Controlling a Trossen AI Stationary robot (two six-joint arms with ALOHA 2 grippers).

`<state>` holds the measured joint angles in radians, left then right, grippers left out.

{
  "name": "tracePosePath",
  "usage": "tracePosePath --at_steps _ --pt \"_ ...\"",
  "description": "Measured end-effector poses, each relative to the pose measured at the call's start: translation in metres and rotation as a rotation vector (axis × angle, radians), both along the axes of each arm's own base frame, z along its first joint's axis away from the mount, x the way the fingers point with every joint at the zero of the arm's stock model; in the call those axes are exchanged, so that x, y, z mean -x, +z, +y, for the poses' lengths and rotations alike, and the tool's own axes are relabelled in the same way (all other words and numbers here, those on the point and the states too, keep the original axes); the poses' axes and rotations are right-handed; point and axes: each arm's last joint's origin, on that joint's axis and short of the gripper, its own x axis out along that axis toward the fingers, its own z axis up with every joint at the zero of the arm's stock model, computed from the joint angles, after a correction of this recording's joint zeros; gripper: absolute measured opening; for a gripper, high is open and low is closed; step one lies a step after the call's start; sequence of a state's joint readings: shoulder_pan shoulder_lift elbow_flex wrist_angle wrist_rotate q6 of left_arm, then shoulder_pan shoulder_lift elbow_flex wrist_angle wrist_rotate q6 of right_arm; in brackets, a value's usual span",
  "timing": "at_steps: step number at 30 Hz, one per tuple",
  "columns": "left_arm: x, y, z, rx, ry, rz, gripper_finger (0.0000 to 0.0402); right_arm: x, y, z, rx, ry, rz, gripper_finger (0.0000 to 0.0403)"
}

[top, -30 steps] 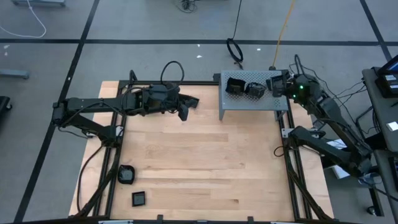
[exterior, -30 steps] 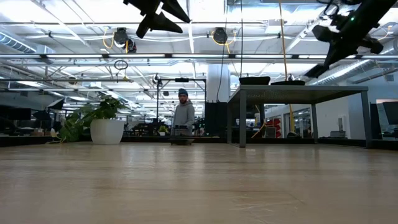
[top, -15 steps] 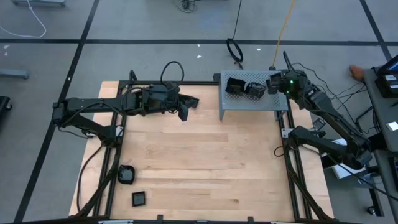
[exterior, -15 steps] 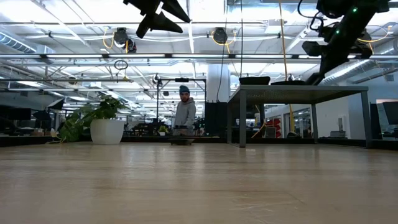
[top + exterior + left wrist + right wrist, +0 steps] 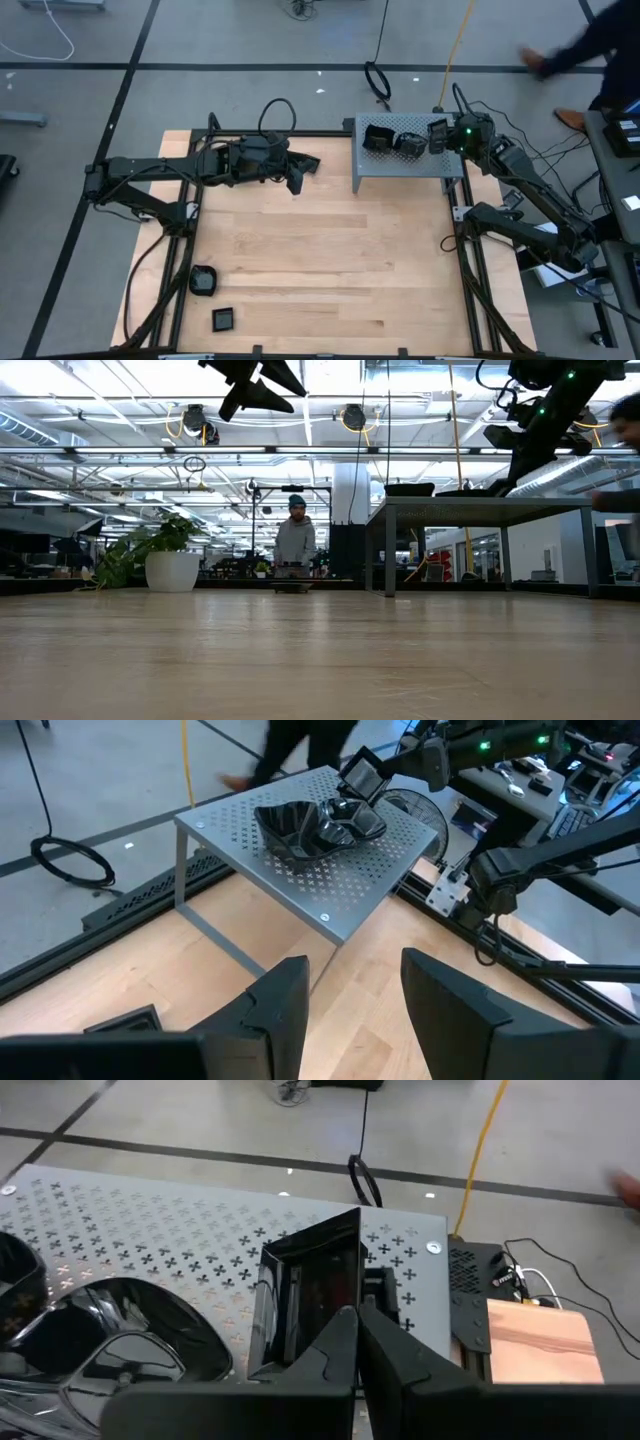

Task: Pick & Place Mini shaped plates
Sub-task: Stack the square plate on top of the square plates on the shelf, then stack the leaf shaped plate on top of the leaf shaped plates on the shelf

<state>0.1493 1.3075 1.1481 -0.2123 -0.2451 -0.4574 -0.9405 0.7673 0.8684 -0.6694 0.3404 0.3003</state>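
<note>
Right gripper [image 5: 355, 1342] clamped on square plate [image 5: 312, 1295], held on edge just above perforated stand [image 5: 150, 1245]. Placing step; next, lower and release beside wavy plates [image 5: 300, 825]. Left gripper [image 5: 345, 995] parted, empty, waiting well apart. Three plates [image 5: 213, 300] still on table [image 5: 320, 250].

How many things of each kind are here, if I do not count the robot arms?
Black plates: 6
Grey metal rack: 1
Total: 7
</note>
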Motion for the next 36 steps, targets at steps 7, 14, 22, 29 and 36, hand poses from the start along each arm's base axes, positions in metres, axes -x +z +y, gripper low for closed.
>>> tracePosePath --at_steps 7,14,22,29,36 --pt "0.000 0.000 0.000 0.019 0.008 -0.008 0.0163 0.000 0.000 0.000 -0.003 0.005 0.001 0.0000" --pt "0.000 0.000 0.000 0.048 0.010 -0.020 0.0163 0.000 0.000 0.000 0.003 0.010 0.009 0.0036" --pt "0.000 0.000 -0.001 0.065 0.016 -0.027 0.0163 0.000 0.011 -0.001 0.129 0.084 0.062 0.0122" --pt "0.000 0.000 -0.001 0.065 0.016 -0.027 0.0163 -0.002 0.028 0.007 0.276 0.214 -0.033 0.0144" --pt "0.004 -0.016 -0.001 0.088 0.020 0.131 0.0163 -0.019 0.042 0.015 0.350 0.527 -0.228 0.0132"
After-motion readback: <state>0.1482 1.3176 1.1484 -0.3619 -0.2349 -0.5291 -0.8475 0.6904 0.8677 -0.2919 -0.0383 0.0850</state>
